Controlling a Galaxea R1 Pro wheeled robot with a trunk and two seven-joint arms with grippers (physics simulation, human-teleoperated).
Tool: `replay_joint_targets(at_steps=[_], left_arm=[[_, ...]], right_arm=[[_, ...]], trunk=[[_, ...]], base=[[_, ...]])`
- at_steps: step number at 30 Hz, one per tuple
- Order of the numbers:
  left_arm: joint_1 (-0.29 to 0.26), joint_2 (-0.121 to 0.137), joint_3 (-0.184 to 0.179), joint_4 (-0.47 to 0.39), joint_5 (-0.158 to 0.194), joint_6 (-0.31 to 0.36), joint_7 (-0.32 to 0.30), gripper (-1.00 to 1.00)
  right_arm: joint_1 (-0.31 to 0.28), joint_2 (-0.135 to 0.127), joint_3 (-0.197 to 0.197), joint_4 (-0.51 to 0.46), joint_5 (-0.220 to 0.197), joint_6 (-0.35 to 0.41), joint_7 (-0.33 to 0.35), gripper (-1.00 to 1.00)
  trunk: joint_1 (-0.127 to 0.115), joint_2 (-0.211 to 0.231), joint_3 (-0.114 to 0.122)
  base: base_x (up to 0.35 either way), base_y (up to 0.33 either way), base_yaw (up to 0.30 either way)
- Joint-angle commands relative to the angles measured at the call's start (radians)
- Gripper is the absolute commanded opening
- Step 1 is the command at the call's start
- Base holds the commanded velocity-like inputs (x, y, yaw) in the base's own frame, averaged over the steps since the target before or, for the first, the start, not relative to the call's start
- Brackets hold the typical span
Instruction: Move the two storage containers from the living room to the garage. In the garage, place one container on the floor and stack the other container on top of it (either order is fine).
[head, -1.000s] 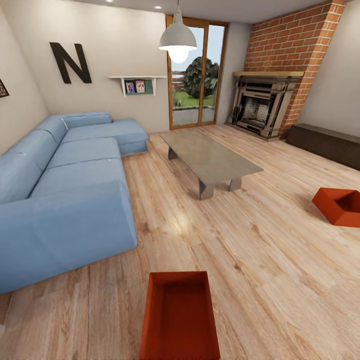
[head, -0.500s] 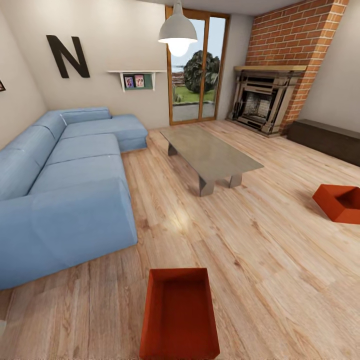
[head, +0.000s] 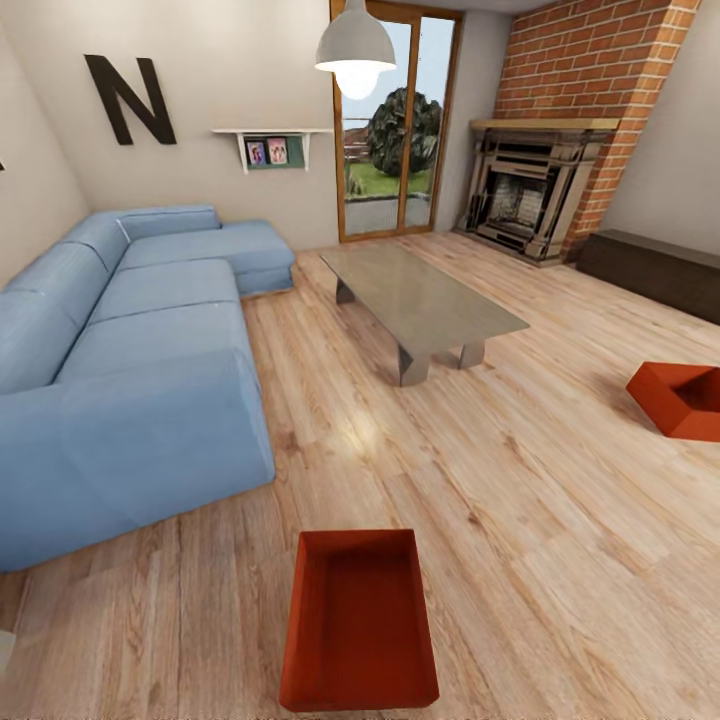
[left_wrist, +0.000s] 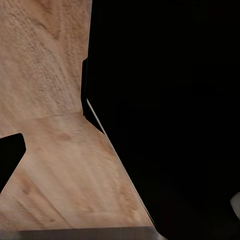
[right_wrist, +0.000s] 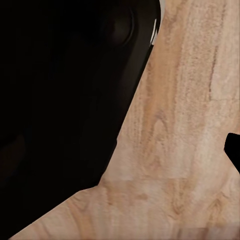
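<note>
The nearer red-orange open-topped rectangular plastic bin (head: 358, 618) sits on the light wood plank floor (head: 520, 560) of the living room, low and roughly central in the head view, directly ahead of the robot. Its long axis runs straight away from the robot, with a short wall facing it, so neither arm looks clearly nearer; I judge a two-armed pickup would take the long walls, one from each side. The second red-orange plastic bin (head: 682, 398) lies well apart, far to the robot's right, turned at an angle and cut by the frame edge, to the right of the grey low table (head: 422, 305) and opposite the blue corner sofa (head: 130, 370).

The head view gives the room and both bins. The wrist views give plank flooring close up beside large black shapes, too dark to identify; whether either end effector is released or clenched I cannot tell
</note>
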Motion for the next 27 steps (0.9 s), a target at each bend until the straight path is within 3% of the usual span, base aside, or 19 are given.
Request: replay_joint_targets(at_steps=[1,27], left_arm=[[0.0,0.0,0.001,0.0,0.006,-0.002,0.001,1.0],[0.0,0.0,0.001,0.0,0.006,-0.002,0.001,1.0]], right_arm=[[-0.001,0.0,0.007,0.003,-0.003,-0.006,-0.002,1.0],[-0.001,0.001,0.007,0.003,-0.003,-0.005,-0.002,1.0]], trunk=[[0.0,0.0,-0.002],[0.0,0.0,-0.043]], base=[[0.0,0.0,0.0],[0.0,0.0,0.0]])
